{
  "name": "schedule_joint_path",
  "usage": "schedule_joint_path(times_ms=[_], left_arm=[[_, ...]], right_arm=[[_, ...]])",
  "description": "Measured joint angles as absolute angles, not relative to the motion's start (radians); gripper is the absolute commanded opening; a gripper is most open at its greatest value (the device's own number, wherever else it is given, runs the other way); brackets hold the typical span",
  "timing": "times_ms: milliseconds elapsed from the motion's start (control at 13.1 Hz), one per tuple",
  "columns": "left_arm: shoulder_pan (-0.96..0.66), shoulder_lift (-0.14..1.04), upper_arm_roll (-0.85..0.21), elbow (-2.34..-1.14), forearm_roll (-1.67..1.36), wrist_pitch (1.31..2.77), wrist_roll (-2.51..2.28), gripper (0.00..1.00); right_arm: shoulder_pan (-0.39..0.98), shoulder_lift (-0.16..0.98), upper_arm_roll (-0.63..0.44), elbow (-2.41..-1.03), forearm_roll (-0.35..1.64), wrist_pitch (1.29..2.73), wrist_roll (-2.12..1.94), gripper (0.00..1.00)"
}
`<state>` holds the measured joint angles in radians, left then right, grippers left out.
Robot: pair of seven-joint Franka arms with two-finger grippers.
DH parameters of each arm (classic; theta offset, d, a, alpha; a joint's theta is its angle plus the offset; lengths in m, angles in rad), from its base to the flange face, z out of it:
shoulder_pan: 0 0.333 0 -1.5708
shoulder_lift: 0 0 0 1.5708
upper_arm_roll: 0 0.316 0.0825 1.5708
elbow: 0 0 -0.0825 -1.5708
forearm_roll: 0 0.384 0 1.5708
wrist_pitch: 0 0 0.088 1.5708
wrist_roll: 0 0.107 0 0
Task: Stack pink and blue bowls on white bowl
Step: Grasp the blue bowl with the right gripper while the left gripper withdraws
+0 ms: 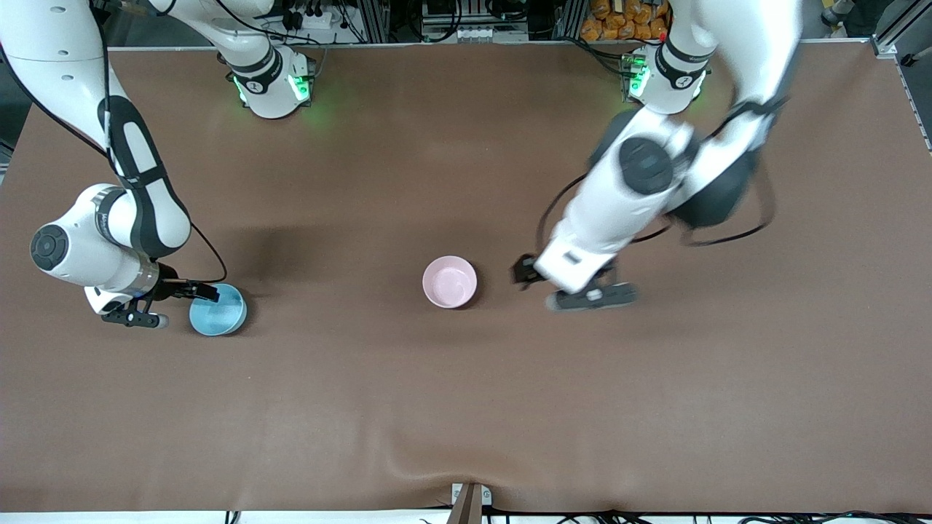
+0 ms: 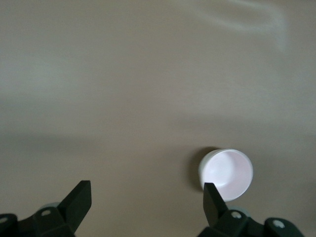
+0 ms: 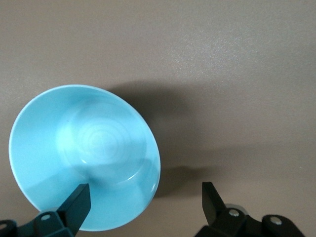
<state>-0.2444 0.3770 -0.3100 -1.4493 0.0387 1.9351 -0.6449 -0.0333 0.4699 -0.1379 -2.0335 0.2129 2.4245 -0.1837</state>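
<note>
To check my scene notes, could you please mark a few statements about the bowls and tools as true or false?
1. The blue bowl sits toward the right arm's end of the table. True.
2. The right tool is shut on the pink bowl. False: it is open, straddling the blue bowl's rim.
3. The left tool is open. True.
4. The blue bowl sits inside the pink bowl. False: they stand well apart.

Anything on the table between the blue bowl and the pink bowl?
Nothing. In the front view the stretch of brown table between the blue bowl and the pink bowl is bare.
</note>
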Motion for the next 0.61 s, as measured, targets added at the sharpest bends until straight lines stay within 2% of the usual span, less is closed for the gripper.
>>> schedule_joint_path(times_ms=[229,305,534,610], left_arm=[[-0.142,0.209,-0.308,-1.453,0.040,1.736,-0.445,1.00],[-0.097,0.164,-0.308,-1.456,0.040,1.688,-0.384,1.00],[0.014,0.071,-0.307,-1.470,0.040,1.605,-0.299,1.00],[0.037,0.053,-0.307,-1.477,0.040,1.588,-0.292,1.00]], right_arm=[[-0.033,0.479,-0.138,-2.034,0.213,2.441,-0.183,0.84],[-0.033,0.484,-0.138,-2.034,0.213,2.453,-0.183,0.76],[-0.033,0.497,-0.138,-2.034,0.214,2.465,-0.183,0.15],[-0.033,0.498,-0.138,-2.034,0.214,2.466,-0.183,0.00]])
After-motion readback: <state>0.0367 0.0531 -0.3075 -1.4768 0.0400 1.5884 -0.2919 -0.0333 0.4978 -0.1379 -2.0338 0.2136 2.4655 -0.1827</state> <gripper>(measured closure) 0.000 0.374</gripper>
